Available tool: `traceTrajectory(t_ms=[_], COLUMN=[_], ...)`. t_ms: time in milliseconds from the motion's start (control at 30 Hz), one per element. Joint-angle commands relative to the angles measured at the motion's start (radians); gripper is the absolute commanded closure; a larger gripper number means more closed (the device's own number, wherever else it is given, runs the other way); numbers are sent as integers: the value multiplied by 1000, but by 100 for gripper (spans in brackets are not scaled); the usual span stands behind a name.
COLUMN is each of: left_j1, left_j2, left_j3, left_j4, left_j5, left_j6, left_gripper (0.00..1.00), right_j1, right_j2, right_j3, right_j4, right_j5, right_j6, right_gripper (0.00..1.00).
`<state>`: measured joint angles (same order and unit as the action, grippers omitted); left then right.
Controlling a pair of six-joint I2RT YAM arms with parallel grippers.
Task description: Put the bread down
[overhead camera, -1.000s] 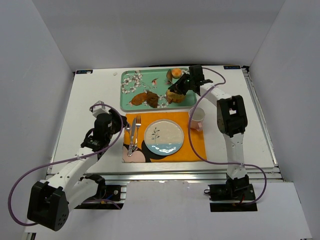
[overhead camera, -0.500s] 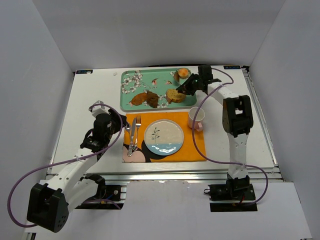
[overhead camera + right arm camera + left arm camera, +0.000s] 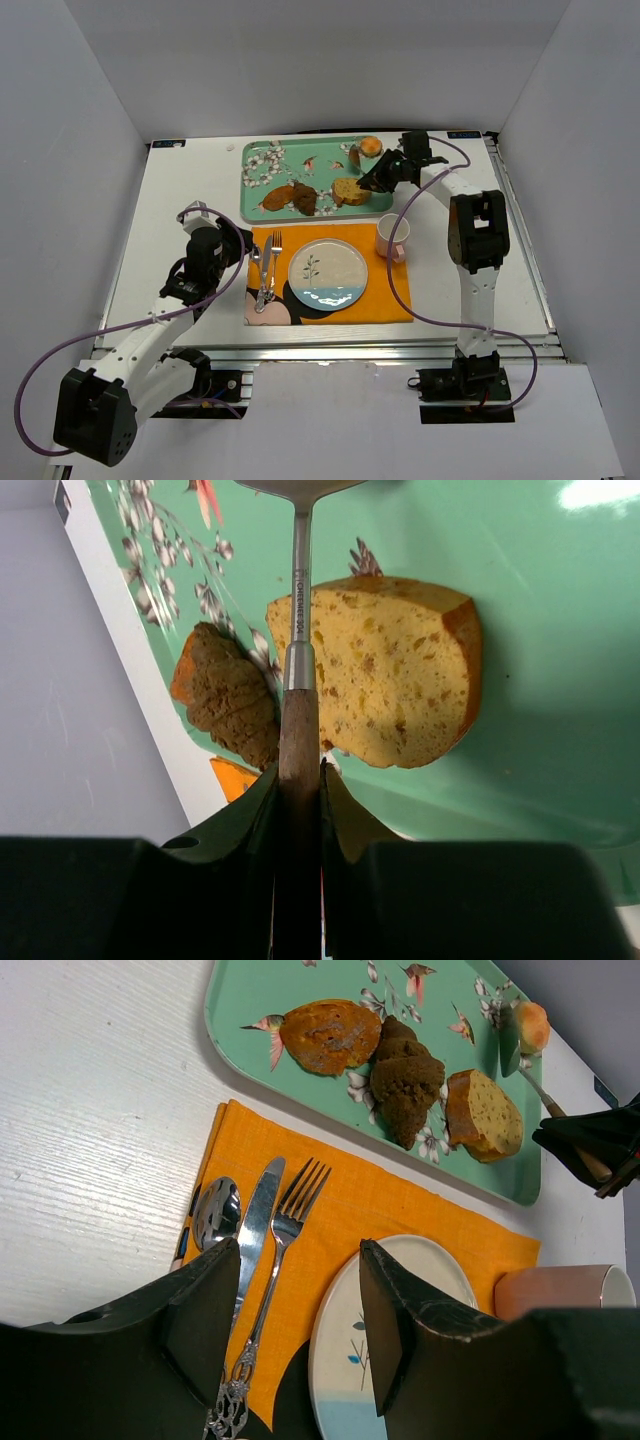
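Note:
The bread, a small round golden bun (image 3: 371, 146), is at the far right corner of the green tray (image 3: 262, 152). It also shows in the left wrist view (image 3: 531, 1026), touching the blade of a spatula (image 3: 507, 1040). My right gripper (image 3: 386, 172) is shut on the spatula's wooden handle (image 3: 298, 742). Its metal shaft (image 3: 298, 575) runs over the tan bread slice (image 3: 385, 665). The bun is out of the right wrist view. My left gripper (image 3: 300, 1260) is open and empty, well above the white table just left of the orange placemat (image 3: 350, 1205).
Dark brown meat-like pieces (image 3: 290, 197) and the bread slice (image 3: 349, 190) lie on the tray's near side. A pink cup (image 3: 393, 235) stands right of the plate. A spoon, knife and fork (image 3: 265, 270) lie left of the plate. White walls surround the table.
The bun has moved right along the tray's far edge to the far right corner. My right gripper with the spatula has shifted right. The left arm has not moved.

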<state>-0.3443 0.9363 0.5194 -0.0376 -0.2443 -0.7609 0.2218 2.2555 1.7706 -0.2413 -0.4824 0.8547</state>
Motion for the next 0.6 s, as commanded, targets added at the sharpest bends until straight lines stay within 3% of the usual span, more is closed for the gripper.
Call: traceTrajectory(t_ms=[0, 567], left_j1=[-1, -1], left_j2=[-27, -25], left_j3=[19, 4], left_j4=[5, 22], left_j5=[2, 2], left_j6=[-3, -6], left_gripper=[39, 39], right_j1=[-1, -36], right_j2=[-36, 26], right_j3=[32, 182], right_j4=[-22, -240], right_j5=[-50, -16], right_j6=[-52, -266], right_gripper=[100, 100])
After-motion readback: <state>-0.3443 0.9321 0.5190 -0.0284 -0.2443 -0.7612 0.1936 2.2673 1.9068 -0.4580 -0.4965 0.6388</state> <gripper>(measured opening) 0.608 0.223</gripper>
